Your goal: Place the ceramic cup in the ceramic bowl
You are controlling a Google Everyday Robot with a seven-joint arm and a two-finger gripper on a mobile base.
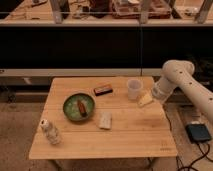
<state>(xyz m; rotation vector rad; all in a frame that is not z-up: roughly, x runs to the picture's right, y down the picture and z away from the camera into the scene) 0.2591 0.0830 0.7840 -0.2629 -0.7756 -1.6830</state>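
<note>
The white ceramic cup (133, 89) stands upright at the back right of the wooden table (125, 135). The green ceramic bowl (78, 107) sits left of the middle, with a brown oblong item lying in it. My gripper (155, 94) is at the end of the white arm at the table's right edge, just right of the cup and above the bare table. The cup stands free of the gripper.
A dark flat bar (103, 90) lies behind the bowl. A pale packet (105, 120) lies in front of the middle. A whitish bottle (50, 132) stands at the front left corner. A dark device (199, 133) with a cable lies on the floor at the right.
</note>
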